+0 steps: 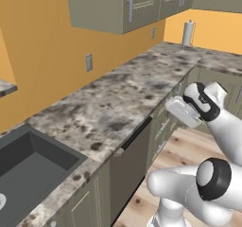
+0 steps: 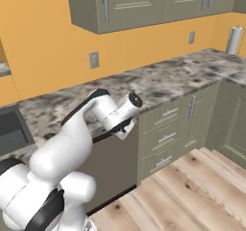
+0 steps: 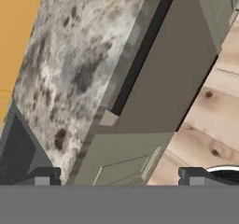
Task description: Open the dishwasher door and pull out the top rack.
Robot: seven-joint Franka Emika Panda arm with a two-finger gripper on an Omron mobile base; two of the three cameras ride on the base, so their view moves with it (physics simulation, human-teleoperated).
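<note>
Pincer in front of the bench
Fingers spread wide, gripping nothing; dishwasher door closed below, its bar handle untouched.

White, glossy arm of rounded, tube-like segments, smooth and plastic-looking throughout. Dark grey to black rings at the joints, one broad band around the bulbous lower joint, another black collar near the wrist. Flat pale-grey hand block at the end, boxy with softened corners. Round dark cap on the wrist end, with a black strip along the underside of the hand. Two small dark grey finger tips, squared off, each with a lighter grey patch on its face.
</note>
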